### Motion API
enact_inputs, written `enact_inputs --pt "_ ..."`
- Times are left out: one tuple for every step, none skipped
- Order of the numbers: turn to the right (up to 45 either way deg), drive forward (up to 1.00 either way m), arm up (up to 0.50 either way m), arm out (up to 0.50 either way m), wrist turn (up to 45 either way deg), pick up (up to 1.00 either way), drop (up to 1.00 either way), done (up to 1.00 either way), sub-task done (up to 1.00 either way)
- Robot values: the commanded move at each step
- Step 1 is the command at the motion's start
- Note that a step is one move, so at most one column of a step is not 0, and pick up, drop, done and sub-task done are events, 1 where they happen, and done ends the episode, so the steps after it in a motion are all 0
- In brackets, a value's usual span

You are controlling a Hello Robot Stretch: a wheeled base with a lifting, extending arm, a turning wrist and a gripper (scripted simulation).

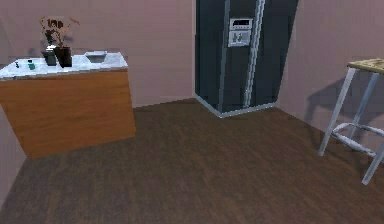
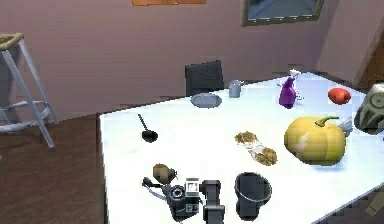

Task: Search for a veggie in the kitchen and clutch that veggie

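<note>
Pincer (image 2: 168, 188) sits at the arm side view's 6 o'clock, low over the white desk (image 2: 130, 160). Its finger state cannot be told, nor whether it holds anything. Brown lump (image 2: 160, 173) lies at its 11 o'clock, contact unclear (potato-like, likeliest veggie). Judged firm, light, rough-skinned, not fragile; best taken across the middle. Farther, at 3 o'clock, yellow squash (image 2: 318, 138) looks heavy, smooth, too wide. Beyond, at 1 o'clock, purple spray bottle and softer red tomato (image 2: 338, 95). No legible writing anywhere.
</note>
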Motion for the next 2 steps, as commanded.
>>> enact_inputs --pt "0.0 0.00 0.00 0.00 0.0 1.00 0.00 0.00 0.00" --pt "0.0 0.00 0.10 0.00 0.0 0.00 0.00 0.00 0.00"
